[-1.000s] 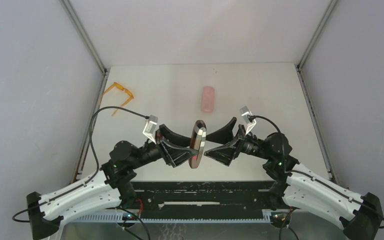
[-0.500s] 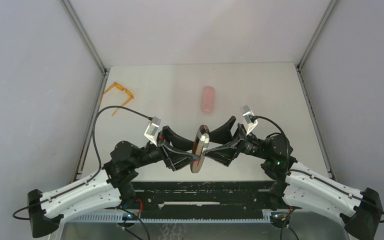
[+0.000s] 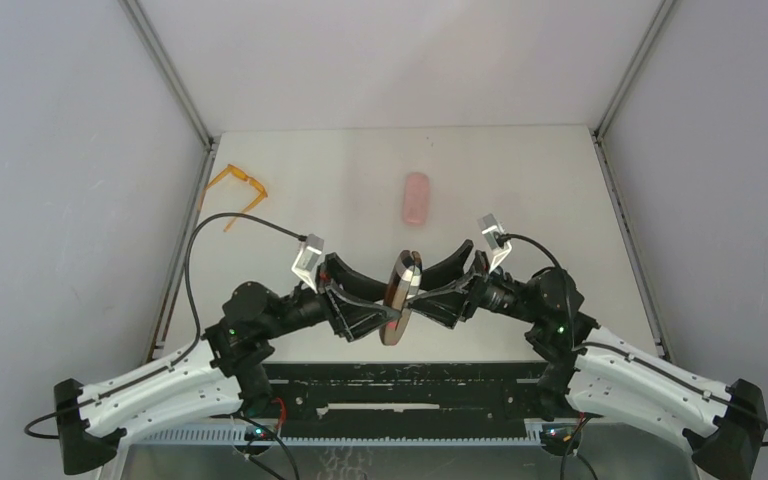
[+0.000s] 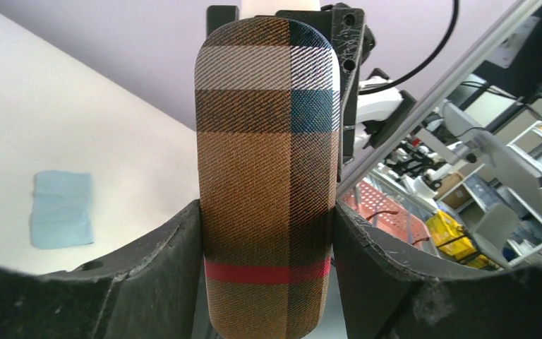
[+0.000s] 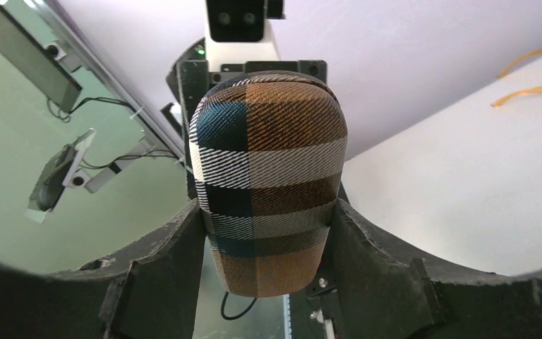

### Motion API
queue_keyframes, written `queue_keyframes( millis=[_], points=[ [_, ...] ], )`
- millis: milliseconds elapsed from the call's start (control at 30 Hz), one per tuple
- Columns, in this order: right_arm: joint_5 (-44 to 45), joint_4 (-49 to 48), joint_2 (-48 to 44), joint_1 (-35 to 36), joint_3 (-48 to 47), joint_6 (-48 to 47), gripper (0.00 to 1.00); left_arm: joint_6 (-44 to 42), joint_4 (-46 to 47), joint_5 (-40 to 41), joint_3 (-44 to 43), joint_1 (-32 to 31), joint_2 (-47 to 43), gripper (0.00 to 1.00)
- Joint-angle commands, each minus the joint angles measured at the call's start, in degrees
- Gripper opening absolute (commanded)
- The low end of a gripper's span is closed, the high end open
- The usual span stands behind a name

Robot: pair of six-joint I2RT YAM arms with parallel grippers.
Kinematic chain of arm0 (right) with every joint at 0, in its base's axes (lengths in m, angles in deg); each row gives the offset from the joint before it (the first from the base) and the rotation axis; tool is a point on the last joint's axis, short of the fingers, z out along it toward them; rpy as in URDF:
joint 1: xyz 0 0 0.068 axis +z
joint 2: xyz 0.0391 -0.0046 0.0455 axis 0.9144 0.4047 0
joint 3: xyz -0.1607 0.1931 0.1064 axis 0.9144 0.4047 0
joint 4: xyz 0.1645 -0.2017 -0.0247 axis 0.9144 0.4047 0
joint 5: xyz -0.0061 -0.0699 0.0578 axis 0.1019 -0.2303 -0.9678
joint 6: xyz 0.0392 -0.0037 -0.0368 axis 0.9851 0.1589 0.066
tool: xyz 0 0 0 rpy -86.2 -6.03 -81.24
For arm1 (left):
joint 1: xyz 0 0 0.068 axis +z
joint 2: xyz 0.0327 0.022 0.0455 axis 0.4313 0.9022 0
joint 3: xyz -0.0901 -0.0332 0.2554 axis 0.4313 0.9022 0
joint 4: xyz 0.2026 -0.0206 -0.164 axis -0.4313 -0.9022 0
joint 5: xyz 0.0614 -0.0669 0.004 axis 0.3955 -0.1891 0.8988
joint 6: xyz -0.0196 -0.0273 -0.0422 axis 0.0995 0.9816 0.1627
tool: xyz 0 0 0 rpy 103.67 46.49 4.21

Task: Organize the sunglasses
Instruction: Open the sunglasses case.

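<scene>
The orange sunglasses (image 3: 238, 190) lie unfolded at the table's far left edge; their arms (image 5: 536, 70) also show in the right wrist view. A brown plaid case (image 3: 400, 298) hangs above the near middle of the table, held on edge between both arms. My left gripper (image 3: 388, 306) is shut on it from the left, its fingers pressed to the case (image 4: 268, 176) just above the red stripe. My right gripper (image 3: 413, 290) grips the opposite side, both fingers touching the case (image 5: 272, 183).
A pink case (image 3: 416, 197) lies flat at the middle of the table, beyond the held case. A light-blue cloth (image 4: 61, 210) rests on the table, seen only in the left wrist view. Grey walls with metal corner posts surround the table.
My right gripper has closed its fingers onto the brown case. The left gripper has kept its grip; the case shifted slightly toward the near edge.
</scene>
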State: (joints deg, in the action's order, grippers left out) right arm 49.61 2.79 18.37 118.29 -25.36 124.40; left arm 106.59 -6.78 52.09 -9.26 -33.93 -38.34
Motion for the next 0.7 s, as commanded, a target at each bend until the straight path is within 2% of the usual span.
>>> queue_keyframes(
  millis=[0, 300, 467, 667],
  points=[
    [8.6, 7.9, -3.4, 0.3, -3.5, -4.3, 0.34, -4.9, -7.4, 7.4, -5.4, 0.1, -0.9, 0.00],
    [25.2, 29.2, -4.4, 0.4, -9.9, -11.1, 0.17, -10.3, -21.4, 20.6, -11.5, 0.0, 2.9, 0.00],
    [32.5, 36.0, -3.6, 0.5, -13.3, -14.0, 0.10, -11.3, -26.2, 26.0, -14.7, 0.0, 6.0, 0.00],
    [36.8, 41.1, -2.1, 0.9, -17.2, -16.7, 0.04, -11.7, -30.2, 32.4, -17.3, -0.3, 8.8, 0.01]
  ],
)
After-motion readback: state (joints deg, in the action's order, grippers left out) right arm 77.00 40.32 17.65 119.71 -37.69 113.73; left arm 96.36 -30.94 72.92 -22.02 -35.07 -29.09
